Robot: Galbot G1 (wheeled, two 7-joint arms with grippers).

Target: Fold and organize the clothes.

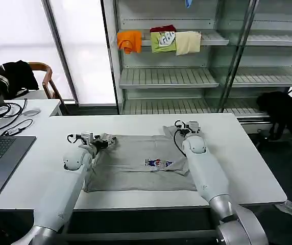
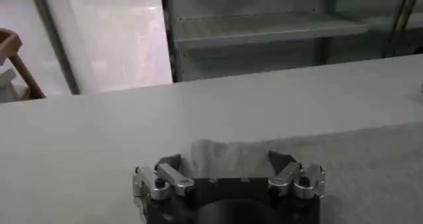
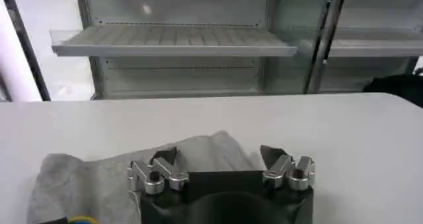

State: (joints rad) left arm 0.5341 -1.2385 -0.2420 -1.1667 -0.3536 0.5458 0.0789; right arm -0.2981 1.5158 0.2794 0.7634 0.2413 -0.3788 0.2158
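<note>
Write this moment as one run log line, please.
stage: fold start | shirt: flat on table | left gripper: open, far-left corner | right gripper: open, far-right corner

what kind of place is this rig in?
Probably a lab or test room staged like a shop: metal shelving with folded garments, a white table holding a grey shirt, and a laptop on a side desk.
</note>
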